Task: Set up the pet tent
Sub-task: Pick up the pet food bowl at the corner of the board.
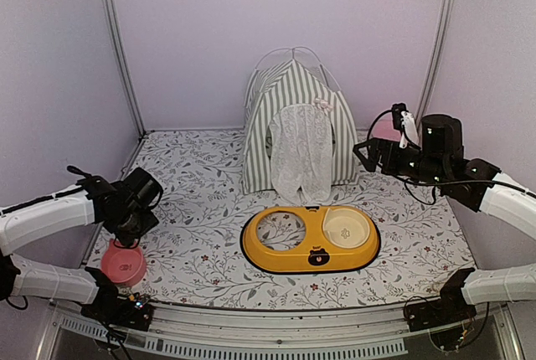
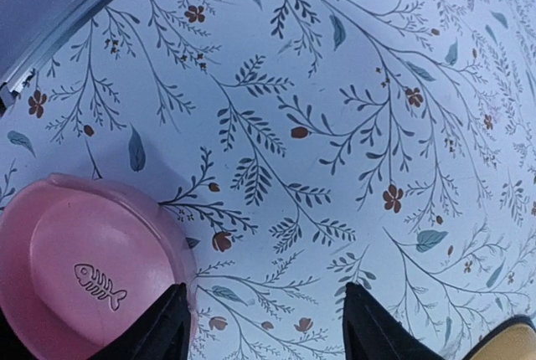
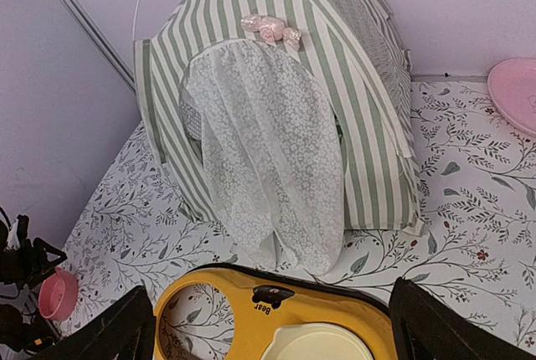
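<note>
pet tent [image 1: 295,117] stands upright at rear centre of the floral mat [image 1: 201,209], its back close to the wall, lace door flap [image 1: 300,155] hanging over the front. yellow double feeder [image 1: 310,239] lies just in front of it, cream bowl [image 1: 347,228] in its right well. right gripper [image 3: 280,335] hovers right of the tent, jaws wide, holding nothing. left gripper [image 2: 264,331] is above the mat's near left corner, jaws apart with only mat between them. pink bowl [image 2: 75,276] sits just beside one finger.

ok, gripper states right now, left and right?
Left gripper: open, empty; pink bowl right beside it.
Right gripper: open, empty.
</note>
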